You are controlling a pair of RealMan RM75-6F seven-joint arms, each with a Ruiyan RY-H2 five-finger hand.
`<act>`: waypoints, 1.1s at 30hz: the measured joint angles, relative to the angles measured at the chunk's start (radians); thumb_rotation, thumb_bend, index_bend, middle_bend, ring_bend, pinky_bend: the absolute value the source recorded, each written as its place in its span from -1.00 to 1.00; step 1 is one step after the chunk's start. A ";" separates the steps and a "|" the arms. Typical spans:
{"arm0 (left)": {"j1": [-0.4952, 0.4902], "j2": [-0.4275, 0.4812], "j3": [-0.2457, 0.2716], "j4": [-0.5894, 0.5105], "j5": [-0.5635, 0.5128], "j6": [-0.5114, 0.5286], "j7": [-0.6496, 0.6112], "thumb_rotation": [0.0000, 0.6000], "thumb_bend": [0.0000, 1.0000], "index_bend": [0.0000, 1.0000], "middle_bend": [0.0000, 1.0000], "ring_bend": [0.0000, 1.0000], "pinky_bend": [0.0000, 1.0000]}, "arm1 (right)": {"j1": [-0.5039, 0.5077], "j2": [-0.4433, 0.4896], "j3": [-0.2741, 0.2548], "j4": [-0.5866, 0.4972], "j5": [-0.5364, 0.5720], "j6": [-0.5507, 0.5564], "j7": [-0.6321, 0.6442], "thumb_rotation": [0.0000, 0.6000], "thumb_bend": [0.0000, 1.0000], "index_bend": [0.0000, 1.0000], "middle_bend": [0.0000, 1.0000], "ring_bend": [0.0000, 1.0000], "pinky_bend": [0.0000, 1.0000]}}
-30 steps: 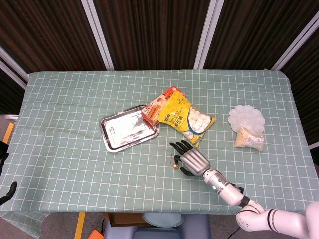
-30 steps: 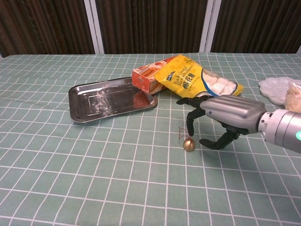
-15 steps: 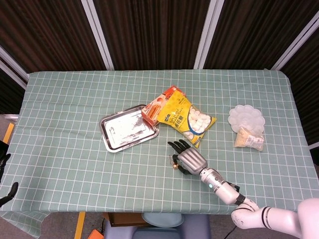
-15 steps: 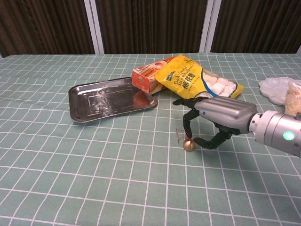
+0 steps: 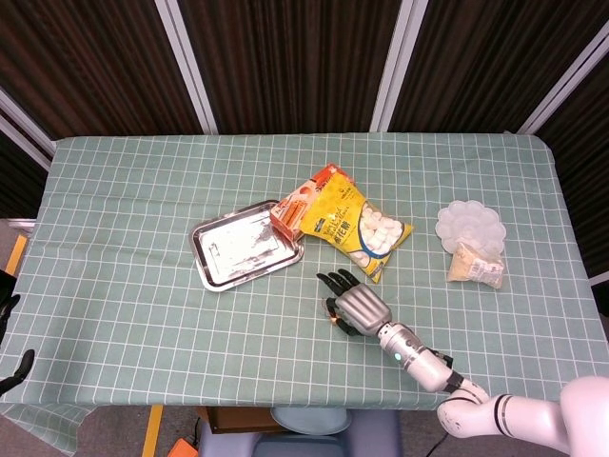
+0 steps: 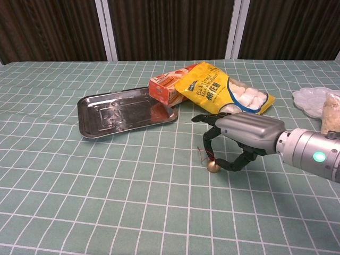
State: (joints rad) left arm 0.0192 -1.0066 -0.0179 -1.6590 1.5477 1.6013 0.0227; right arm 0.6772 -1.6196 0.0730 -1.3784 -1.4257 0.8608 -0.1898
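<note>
A small gold bell (image 6: pixel 212 166) with a red string lies on the green checked tablecloth (image 6: pixel 106 191). My right hand (image 6: pixel 241 130) arches over it from the right, its fingers (image 6: pixel 207 142) hanging just above the bell and its thumb close against the bell's right side. The bell still rests on the cloth. In the head view the right hand (image 5: pixel 357 307) covers most of the bell (image 5: pixel 330 319). At the far left edge of the head view, above the table's left edge, a dark sliver of my left hand (image 5: pixel 17 367) shows, its thumb and a finger spread wide apart.
A steel tray (image 5: pixel 238 252) (image 6: pixel 122 111) lies left of the hand. An orange box (image 5: pixel 293 208) (image 6: pixel 166 87) leans on its right rim, beside a yellow marshmallow bag (image 5: pixel 357 226) (image 6: pixel 212 87). A white moulded dish (image 5: pixel 469 225) and a beige snack packet (image 5: pixel 476 264) sit at the right.
My right hand has slid left over the bell, and its fingers and thumb have curled in closer around it. The bell has stayed where it was.
</note>
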 measured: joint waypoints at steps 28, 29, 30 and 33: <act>-0.003 0.001 -0.003 0.001 -0.008 -0.009 0.005 1.00 -0.23 -1.00 -1.00 -1.00 -0.88 | 0.032 0.017 0.067 -0.139 0.006 0.077 -0.006 1.00 0.10 0.53 -0.79 -1.00 -1.00; -0.003 0.000 -0.003 0.000 -0.007 -0.007 0.006 1.00 -0.23 -1.00 -1.00 -1.00 -0.88 | 0.034 0.022 0.066 -0.140 0.007 0.075 -0.023 1.00 0.10 0.54 -0.79 -1.00 -1.00; -0.002 0.000 -0.002 0.000 -0.004 -0.005 0.006 1.00 -0.23 -1.00 -1.00 -1.00 -0.88 | 0.033 0.036 0.060 -0.142 0.008 0.075 -0.054 1.00 0.10 0.54 -0.79 -1.00 -1.00; 0.001 0.001 0.004 -0.001 0.007 0.000 0.009 1.00 -0.24 -1.00 -1.00 -1.00 -0.88 | 0.016 0.096 0.040 -0.174 0.014 0.085 -0.135 1.00 0.10 0.54 -0.77 -1.00 -1.00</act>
State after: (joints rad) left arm 0.0207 -1.0058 -0.0138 -1.6597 1.5544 1.6016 0.0313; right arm 0.6932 -1.5236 0.1127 -1.5522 -1.4113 0.9462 -0.3249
